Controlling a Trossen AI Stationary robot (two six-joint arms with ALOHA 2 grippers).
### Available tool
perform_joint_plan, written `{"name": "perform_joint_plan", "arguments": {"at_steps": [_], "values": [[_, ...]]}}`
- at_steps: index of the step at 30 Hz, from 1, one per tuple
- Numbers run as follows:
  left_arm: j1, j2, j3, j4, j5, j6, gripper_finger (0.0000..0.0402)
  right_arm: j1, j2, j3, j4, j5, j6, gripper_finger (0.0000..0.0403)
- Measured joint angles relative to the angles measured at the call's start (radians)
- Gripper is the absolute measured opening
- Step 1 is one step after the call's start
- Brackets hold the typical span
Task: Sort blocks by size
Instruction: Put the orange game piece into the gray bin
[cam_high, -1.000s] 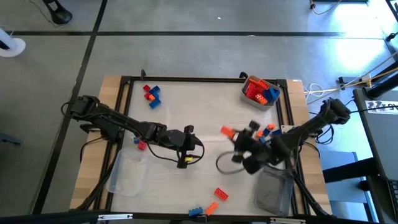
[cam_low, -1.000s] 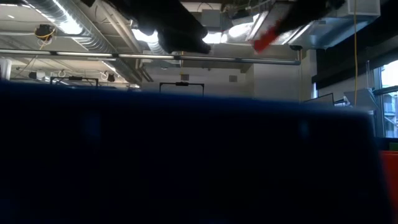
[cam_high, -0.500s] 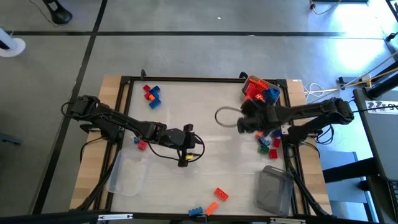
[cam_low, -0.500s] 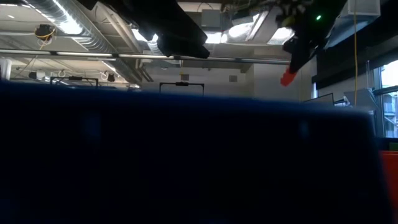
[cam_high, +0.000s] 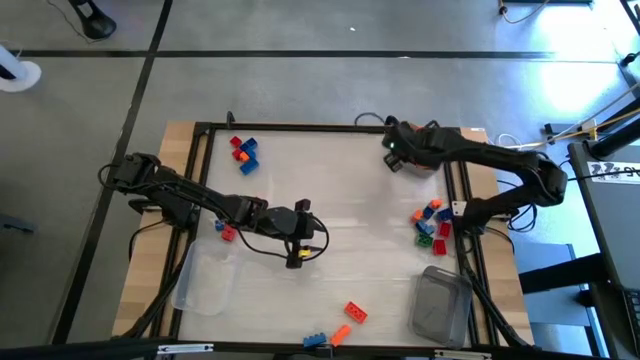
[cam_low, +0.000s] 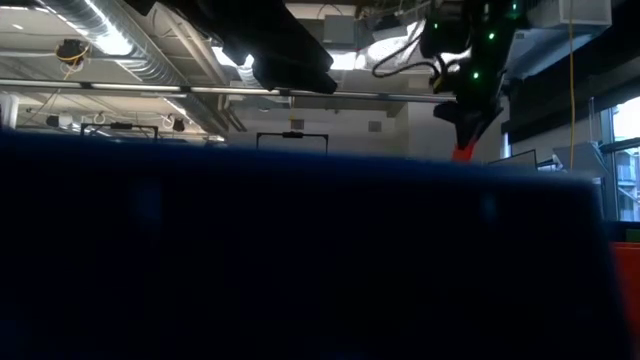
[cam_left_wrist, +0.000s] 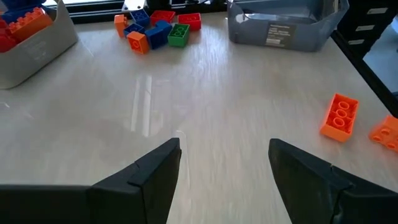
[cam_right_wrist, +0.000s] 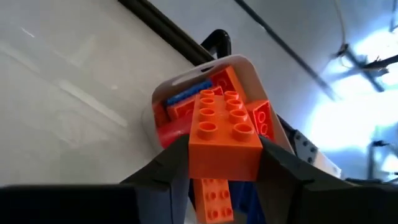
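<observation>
Tabletop (cam_high: 330, 190): right gripper (cam_right_wrist: 224, 163) clamps orange block (cam_right_wrist: 222, 134) above tub (cam_right_wrist: 186, 81); left gripper (cam_left_wrist: 224, 165) gapes.

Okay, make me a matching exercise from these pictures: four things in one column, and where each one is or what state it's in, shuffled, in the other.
Things:
1. right gripper
2. left gripper
3. white tub
4. empty grey tub

Places or states:
A. open, nothing between its fingers, over the table's middle
B. already holds red, orange and blue blocks
C. near the table's front right corner
D. shut on an orange block, above the white tub

Pairs: 1-D, 2-A, 3-B, 4-C
</observation>
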Motion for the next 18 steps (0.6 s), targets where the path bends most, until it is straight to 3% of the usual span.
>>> {"name": "perform_joint_plan", "arguments": {"at_steps": [12,18], "values": [[0.000,0.000,0.000,0.000,0.000,0.001,0.0233,-0.187,0.001,-0.129,0.316,-0.107,-0.100,0.0143],[0.000,0.000,0.000,0.000,0.000,0.001,0.0233,-0.255,0.030,-0.137,0.330,-0.146,-0.098,0.0143]]}}
